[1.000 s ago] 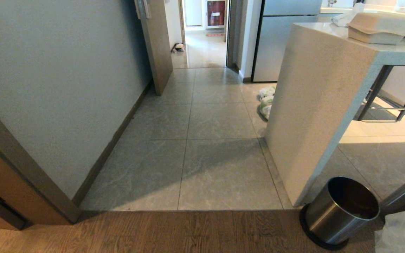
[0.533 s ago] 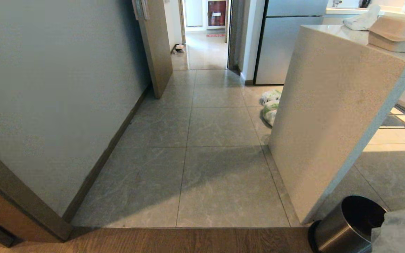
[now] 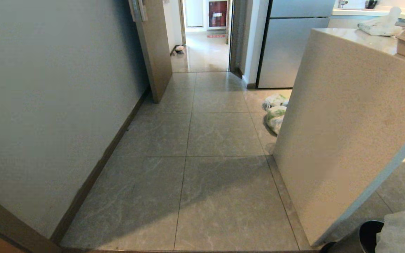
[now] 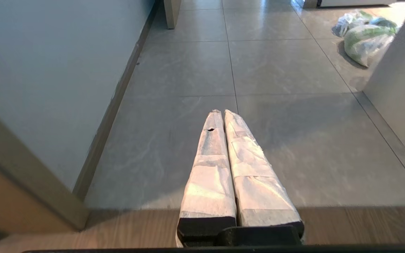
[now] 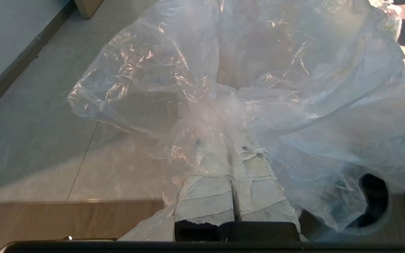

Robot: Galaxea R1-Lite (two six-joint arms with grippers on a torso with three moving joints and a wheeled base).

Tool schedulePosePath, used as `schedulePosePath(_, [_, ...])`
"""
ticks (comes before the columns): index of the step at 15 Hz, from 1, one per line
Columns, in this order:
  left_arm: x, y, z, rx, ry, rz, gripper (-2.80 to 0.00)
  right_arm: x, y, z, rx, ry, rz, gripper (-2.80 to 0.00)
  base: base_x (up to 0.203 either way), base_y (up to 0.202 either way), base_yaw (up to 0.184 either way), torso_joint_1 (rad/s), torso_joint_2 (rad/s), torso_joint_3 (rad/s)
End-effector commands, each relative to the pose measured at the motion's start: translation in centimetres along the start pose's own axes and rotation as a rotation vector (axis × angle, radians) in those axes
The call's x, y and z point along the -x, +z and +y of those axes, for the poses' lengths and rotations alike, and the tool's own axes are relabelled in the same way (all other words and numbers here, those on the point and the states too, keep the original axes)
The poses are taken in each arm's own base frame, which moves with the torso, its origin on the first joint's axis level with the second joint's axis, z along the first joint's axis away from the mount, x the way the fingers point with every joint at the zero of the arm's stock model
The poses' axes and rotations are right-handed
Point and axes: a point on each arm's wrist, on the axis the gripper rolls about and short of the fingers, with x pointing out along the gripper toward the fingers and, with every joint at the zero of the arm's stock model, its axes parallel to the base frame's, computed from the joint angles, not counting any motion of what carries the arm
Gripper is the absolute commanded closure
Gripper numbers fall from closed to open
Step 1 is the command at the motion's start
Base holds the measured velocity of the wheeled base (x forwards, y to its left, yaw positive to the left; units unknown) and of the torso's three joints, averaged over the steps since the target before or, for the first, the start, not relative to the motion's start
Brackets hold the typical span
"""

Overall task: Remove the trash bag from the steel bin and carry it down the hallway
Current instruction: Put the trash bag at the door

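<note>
The clear crinkly trash bag (image 5: 294,70) billows in front of my right gripper (image 5: 230,147), whose taped fingers are shut on its gathered neck; the plastic hides the tips. In the head view the trash bag (image 3: 403,232) shows at the bottom right corner, beside the steel bin (image 3: 350,242), of which only the black rim and a strip of steel show. The steel bin's dark mouth (image 5: 376,196) lies just below the bag. My left gripper (image 4: 222,112) is shut and empty above the grey tiles. The hallway (image 3: 206,52) lies beyond the far doorway, with a red cabinet (image 3: 217,13) at its end.
A stone counter end panel (image 3: 346,123) stands on the right, with white bags with green print (image 3: 275,112) on the floor at its far side. A grey wall (image 3: 47,88) runs along the left to an open door (image 3: 153,49). A steel fridge (image 3: 287,45) flanks the doorway.
The whole head view has shifted: the camera has moved forward over the tiles. The steel bin has slid to the bottom right corner; a second steel cylinder and the wood floor have left view.
</note>
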Motion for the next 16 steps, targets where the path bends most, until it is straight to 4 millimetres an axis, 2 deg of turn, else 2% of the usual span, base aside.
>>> schedulePosePath(1, [0.0, 0.01, 0.0, 0.0, 0.001, -0.001, 0.0, -0.01, 0.0, 0.0, 0.0, -0.001, 0.001, 0.0, 0.189, 0.0, 0.002, 0.005, 0.0, 0.002])
schedulePosePath(16, [0.0, 0.01, 0.0, 0.0, 0.001, -0.001, 0.0, -0.02, -0.03, 0.0, 0.0, 0.001, 0.003, 0.0, 0.19, 0.0, 0.001, 0.002, 0.0, 0.003])
